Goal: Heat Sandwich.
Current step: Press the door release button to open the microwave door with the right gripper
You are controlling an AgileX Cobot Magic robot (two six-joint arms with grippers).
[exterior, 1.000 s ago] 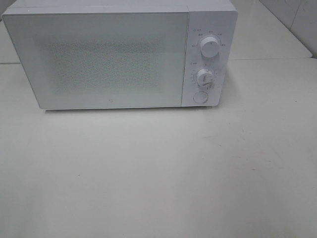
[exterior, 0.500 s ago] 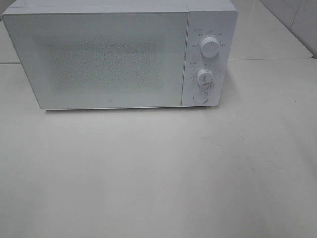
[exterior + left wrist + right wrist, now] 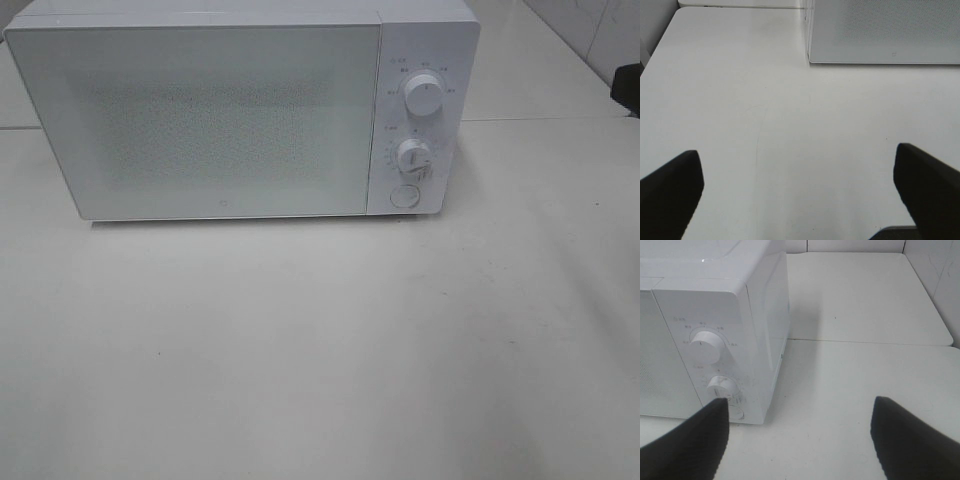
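From the high view, a white microwave stands on the tabletop with its door shut. In the left wrist view, the left gripper is spread wide with bare tabletop between its fingers, and the microwave's door lies ahead of it. In the right wrist view, the right gripper is also spread and holds nothing, with the knobs just ahead of one finger. The sandwich shows in no view.
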